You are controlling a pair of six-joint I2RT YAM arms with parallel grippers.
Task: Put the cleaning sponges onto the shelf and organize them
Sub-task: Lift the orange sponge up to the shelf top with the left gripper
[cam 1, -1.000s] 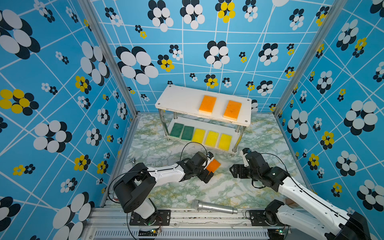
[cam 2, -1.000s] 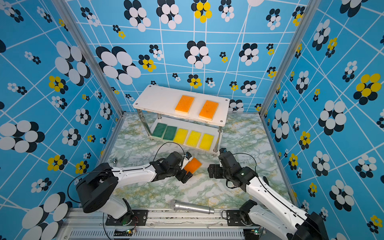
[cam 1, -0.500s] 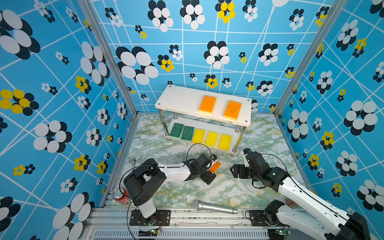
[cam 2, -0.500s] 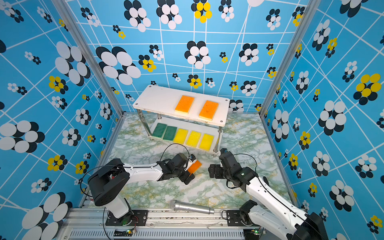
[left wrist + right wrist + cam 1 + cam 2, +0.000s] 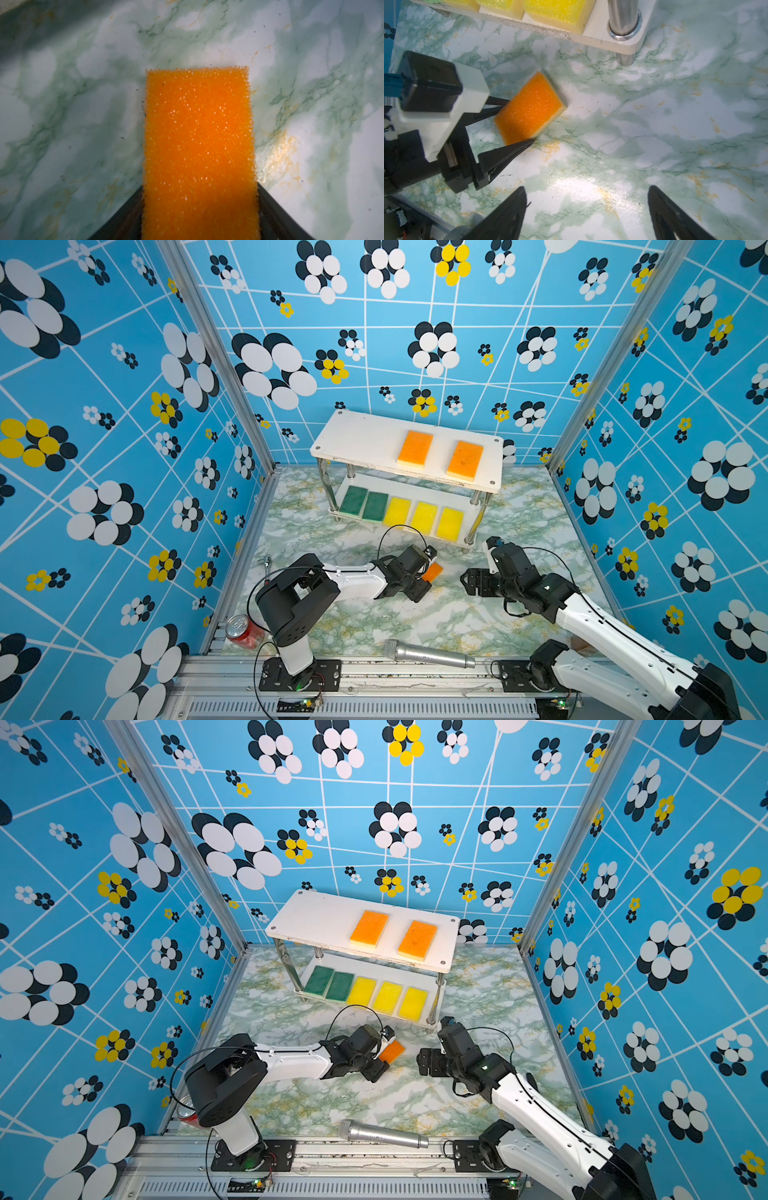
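On the marble tabletop (image 5: pixel 457 614) just before the shelf (image 5: pixel 365 439), the left gripper (image 5: pixel 517 122) closes on the long sides of the orange sponge (image 5: pixel 199 145) — best grip lightly, lift level and lay it on the bare end of the top board — right gripper (image 5: pixel 587 188) wide open, empty.

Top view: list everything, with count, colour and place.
shelf: 1, white boards, metal posts, back of table
orange sponges: 2, orange, top board
green sponges: 2, dark green, lower board, left end
yellow sponges: 3, yellow, lower board, right of green
third orange sponge: 1, orange, between left gripper's fingers
microphone: 1, silver, table front
soda can: 1, red, front left corner
left gripper: 1, black, closing on third orange sponge
right gripper: 1, black, open, empty
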